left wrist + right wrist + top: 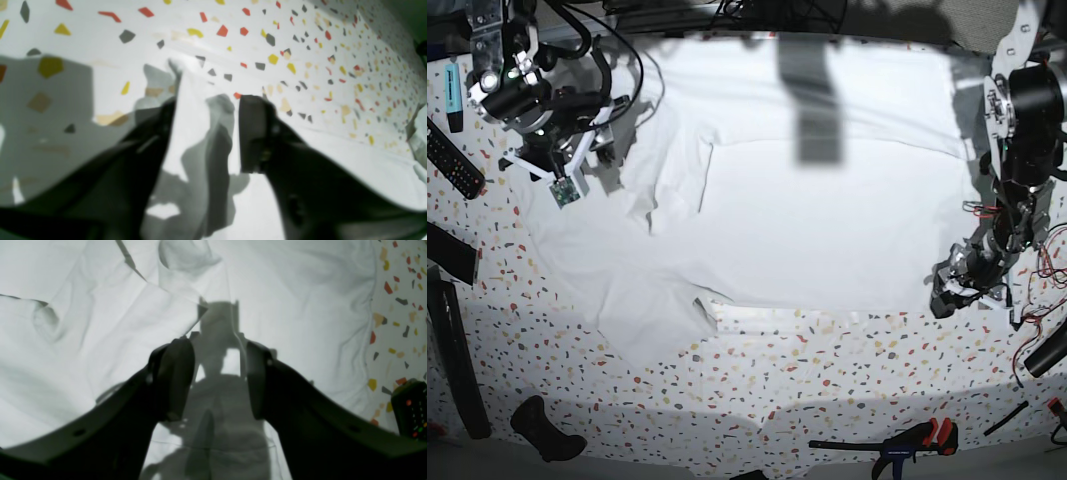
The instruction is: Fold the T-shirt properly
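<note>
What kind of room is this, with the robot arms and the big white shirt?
Probably a robot lab or workshop. Two robot arms work over a speckled table with a white T-shirt spread on it, a clamp lies at the table's front edge, and loose cables hang at the back.

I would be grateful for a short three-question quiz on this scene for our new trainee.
1. True or false: the T-shirt is already folded into a neat stack.
2. Which gripper has a fold of cloth rising between its jaws? A) left gripper B) right gripper
3. Fill in: the right gripper's jaws stand ____ above the shirt.

Key: 1 false, it lies mostly spread out; 2 A; 3 open.
</note>
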`<action>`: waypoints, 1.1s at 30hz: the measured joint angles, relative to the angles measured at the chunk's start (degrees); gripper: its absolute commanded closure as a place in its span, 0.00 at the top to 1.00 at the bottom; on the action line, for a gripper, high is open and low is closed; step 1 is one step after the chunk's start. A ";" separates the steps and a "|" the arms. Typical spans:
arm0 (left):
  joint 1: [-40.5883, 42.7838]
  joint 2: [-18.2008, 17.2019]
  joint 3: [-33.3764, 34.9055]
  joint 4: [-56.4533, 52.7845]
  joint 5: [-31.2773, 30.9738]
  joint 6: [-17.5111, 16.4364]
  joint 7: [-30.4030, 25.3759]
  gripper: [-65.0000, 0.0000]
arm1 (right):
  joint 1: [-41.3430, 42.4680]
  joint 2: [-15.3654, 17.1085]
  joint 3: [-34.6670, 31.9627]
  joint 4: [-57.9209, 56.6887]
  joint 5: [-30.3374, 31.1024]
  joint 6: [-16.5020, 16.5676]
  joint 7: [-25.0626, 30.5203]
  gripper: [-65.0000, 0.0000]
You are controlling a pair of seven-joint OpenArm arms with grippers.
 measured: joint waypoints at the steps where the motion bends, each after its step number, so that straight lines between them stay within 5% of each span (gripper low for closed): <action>1: 0.02 -0.11 0.00 -0.02 0.02 0.00 -0.09 0.25 | 0.02 0.00 0.00 0.00 0.02 0.00 0.24 0.44; 6: 0.15 -0.13 0.00 -0.09 0.24 0.02 -0.07 0.00 | 1.88 -0.11 -0.02 -0.55 -2.27 -0.61 2.60 0.44; 9: 0.24 -0.07 0.04 -0.15 0.28 0.00 -0.15 0.00 | 8.07 -0.15 0.04 -4.83 -5.31 -4.22 1.20 0.44; 16: 0.22 -0.11 0.04 -0.15 0.50 -0.28 -0.11 0.00 | 25.38 -0.31 0.04 -21.24 -4.76 -3.69 -2.47 0.44; 25: 0.26 -0.11 0.04 -0.15 0.50 -1.86 -0.04 0.00 | 46.75 -0.26 0.04 -49.92 -1.36 10.03 -4.85 0.44; 33: 0.28 -0.13 0.04 -0.15 0.42 -1.86 0.13 0.00 | 57.18 -0.28 0.09 -73.16 -2.62 17.29 3.41 0.44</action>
